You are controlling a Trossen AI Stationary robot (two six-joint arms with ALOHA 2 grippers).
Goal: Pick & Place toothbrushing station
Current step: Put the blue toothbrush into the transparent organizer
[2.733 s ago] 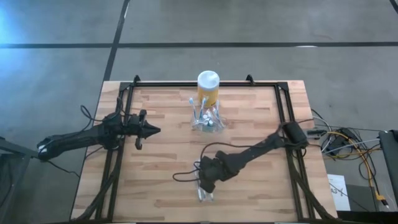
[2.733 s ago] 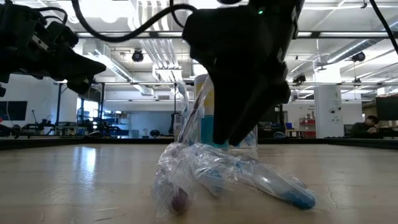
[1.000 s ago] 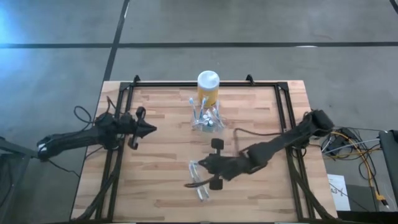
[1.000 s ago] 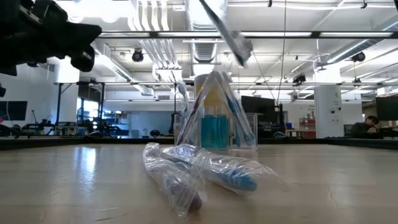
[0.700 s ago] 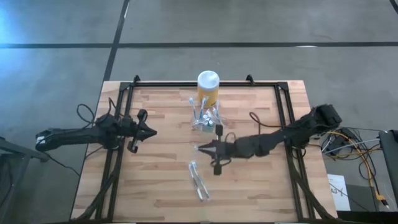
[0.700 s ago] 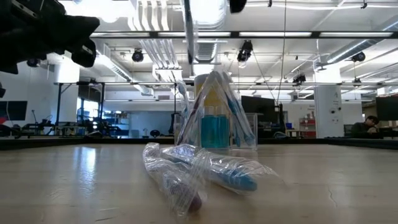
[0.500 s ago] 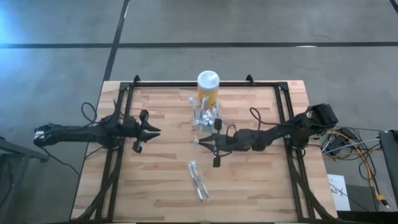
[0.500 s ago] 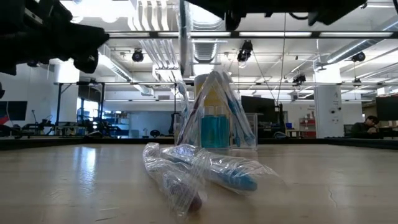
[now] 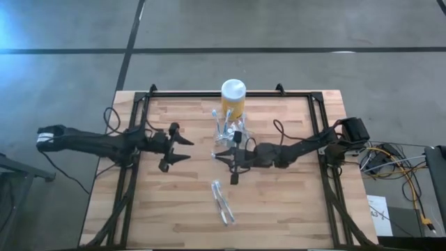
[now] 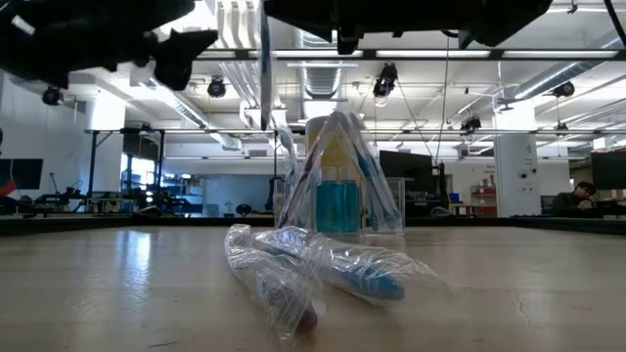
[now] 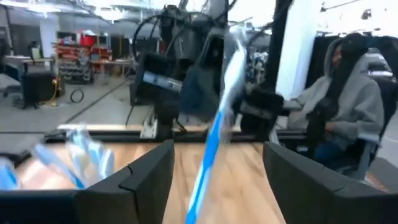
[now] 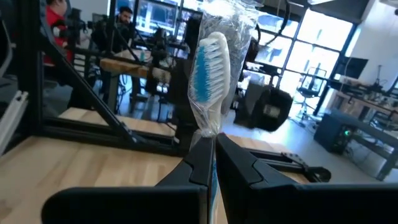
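The toothbrushing station [image 9: 230, 134], a small clear holder with brushes standing in it, sits at the table's far middle, in front of a yellow jar [image 9: 233, 96]. My right gripper [image 9: 217, 155] is just near of the station, shut on a wrapped blue toothbrush [image 12: 206, 68]. My left gripper [image 9: 187, 148] faces it from the table's left with its fingers open. The toothbrush [image 11: 214, 134] stands ahead of them, held by my right gripper. More wrapped toothbrushes [image 9: 223, 203] lie flat on the table nearer the front. My right gripper pinches the wrapped toothbrush between its two fingers just below the bristle head [image 12: 208, 134]. The fingers come level from the table's right and lie across it. The brush stands about upright, head up, and its handle [image 10: 263, 88] hangs clear above the table.
Black frame rails [image 9: 136, 132] run along the table's left, right and far sides. The loose wrapped brushes [image 10: 313, 269] lie in the near middle. A person in a grey hooded top [image 11: 354, 106] sits beyond the table's right side.
My right gripper has carried the toothbrush up from the loose pile toward the far edge and the station, and the brush has turned from slanting to upright. My left gripper has moved toward the table's right, up to the brush, and has opened.
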